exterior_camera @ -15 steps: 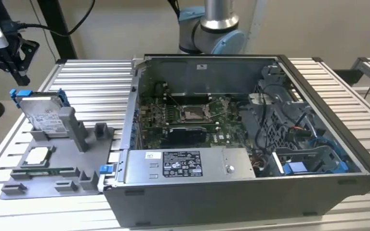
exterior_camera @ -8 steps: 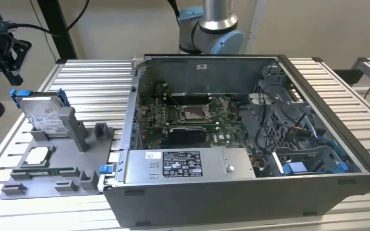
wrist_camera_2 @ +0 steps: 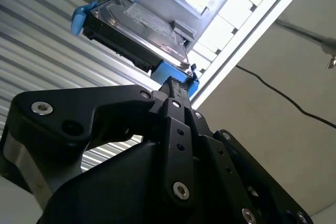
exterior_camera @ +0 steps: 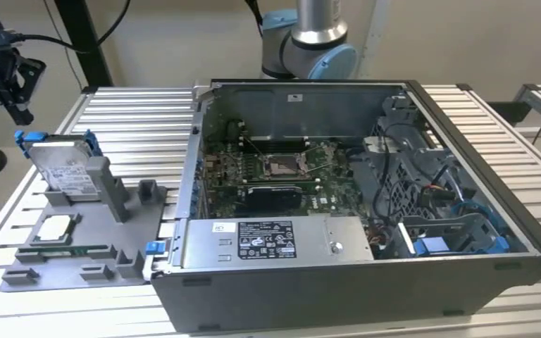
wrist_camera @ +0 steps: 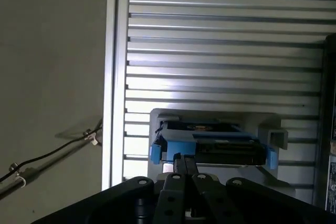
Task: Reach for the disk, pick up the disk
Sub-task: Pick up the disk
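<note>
While nothing is clamped, the hand (exterior_camera: 19, 105) is seen w/ its black fingers (wrist_camera: 177, 165) brought together, no part held between them. It is hung near the left edge of the slatted tabletop (exterior_camera: 139, 120) at the exterior view's left, apart from the disk (exterior_camera: 64, 165), which is found just below it. In both wrist views the fingertips are lined up w/ the blue bracket at the disk's end, but a gap is seen and no contact is shown.

The disk, a silver drive w/ white label framed in blue plastic, is stood on edge and tilted in a grey holder (exterior_camera: 92, 243) at the tabletop's left side. On the holder's near part a flat square chip (exterior_camera: 56, 229) is laid, well apart from the hand.

Right of the holder an open PC case (exterior_camera: 365, 282) is set, board exposed; the arm's base (exterior_camera: 313, 39) is seen beyond its far wall. A cable (wrist_camera: 47, 156) is laid on the floor beside the tabletop.
</note>
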`<control>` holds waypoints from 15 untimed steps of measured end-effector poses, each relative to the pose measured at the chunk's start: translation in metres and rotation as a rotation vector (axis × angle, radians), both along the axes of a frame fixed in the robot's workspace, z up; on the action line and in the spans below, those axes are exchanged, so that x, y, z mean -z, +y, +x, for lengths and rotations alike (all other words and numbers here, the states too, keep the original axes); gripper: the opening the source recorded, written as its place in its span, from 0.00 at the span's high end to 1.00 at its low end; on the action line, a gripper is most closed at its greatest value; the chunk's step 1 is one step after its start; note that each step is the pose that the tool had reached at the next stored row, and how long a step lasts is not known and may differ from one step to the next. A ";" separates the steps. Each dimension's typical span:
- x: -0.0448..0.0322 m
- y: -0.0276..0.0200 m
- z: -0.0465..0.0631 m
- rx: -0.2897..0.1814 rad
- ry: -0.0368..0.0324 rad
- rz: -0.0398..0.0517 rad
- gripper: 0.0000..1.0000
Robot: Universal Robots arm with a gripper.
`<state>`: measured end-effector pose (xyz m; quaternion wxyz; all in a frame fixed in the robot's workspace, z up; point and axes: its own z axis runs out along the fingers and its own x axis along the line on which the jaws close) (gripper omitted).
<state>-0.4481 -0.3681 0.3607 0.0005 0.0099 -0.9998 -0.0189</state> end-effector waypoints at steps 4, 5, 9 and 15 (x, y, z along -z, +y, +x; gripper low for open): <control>0.0000 0.0000 0.000 -0.007 0.0000 0.0000 1.00; 0.0000 0.0000 0.000 -0.012 0.0000 0.0000 1.00; 0.0000 0.0000 0.000 -0.038 -0.0002 0.0001 1.00; -0.0005 0.0000 0.000 -0.083 0.0000 -0.0004 1.00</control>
